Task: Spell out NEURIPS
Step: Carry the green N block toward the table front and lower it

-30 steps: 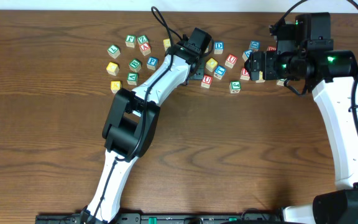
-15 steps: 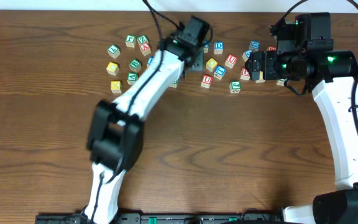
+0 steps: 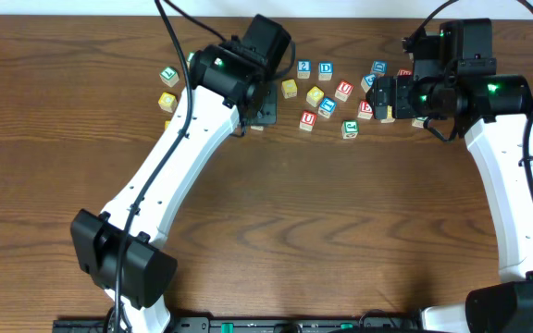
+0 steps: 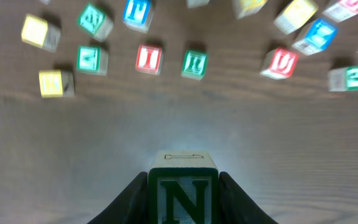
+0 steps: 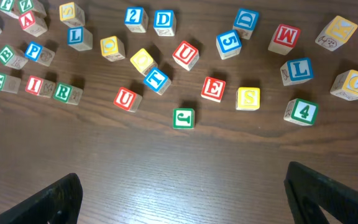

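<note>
Green N cube — clamped in left gripper; right gripper spread wide.

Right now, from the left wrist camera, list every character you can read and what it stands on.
"N", green: N cube, held in the left end effector.
"I", red: I cube.
"R", green: R cube.
"U", red: U cube.
Other cubes: too blurred to read.

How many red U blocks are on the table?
2. One red U sits left of the green J; the other red U lies farther back, beside a yellow cube. The left arm may hide more.
</note>
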`<state>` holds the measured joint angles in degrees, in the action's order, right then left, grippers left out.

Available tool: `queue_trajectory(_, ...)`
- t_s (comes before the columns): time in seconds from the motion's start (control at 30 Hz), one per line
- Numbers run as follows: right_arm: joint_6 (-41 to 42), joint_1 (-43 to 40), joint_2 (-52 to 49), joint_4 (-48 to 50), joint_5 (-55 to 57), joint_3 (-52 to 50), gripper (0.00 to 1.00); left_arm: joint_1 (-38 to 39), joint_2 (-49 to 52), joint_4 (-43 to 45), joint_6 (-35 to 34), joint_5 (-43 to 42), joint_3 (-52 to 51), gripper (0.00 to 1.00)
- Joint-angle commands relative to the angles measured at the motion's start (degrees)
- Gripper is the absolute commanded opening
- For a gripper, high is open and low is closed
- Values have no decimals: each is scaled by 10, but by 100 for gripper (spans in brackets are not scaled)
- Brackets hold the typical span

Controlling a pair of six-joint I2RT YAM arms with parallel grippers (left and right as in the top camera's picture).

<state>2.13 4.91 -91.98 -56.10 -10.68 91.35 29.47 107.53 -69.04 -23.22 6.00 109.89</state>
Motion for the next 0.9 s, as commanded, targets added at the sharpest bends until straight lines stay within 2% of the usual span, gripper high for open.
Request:
queue_trajectory(0.0, 2, 4, -1, 0, 2, 7, 99, 0, 9, -5, -47, 7, -38, 31)
queue_trajectory(0.1, 2, 4, -1, 2, 2, 7, 99, 0, 9, 22, -75, 6, -89, 31)
queue_trajectory(0.33, 2, 4, -1, 1, 2, 7, 99, 0, 9, 149, -78, -4, -217, 31)
queue_trajectory(0.57, 2, 4, -1, 1, 2, 7, 99, 0, 9, 231, -116, -6, -295, 31)
queue_trajectory(0.73, 2, 4, -1, 1, 2, 7, 99, 0, 9, 270, -115, -8, -334, 31)
queue_trajectory(0.87, 2, 4, -1, -1, 2, 7, 99, 0, 9, 299, -83, -9, -351, 31)
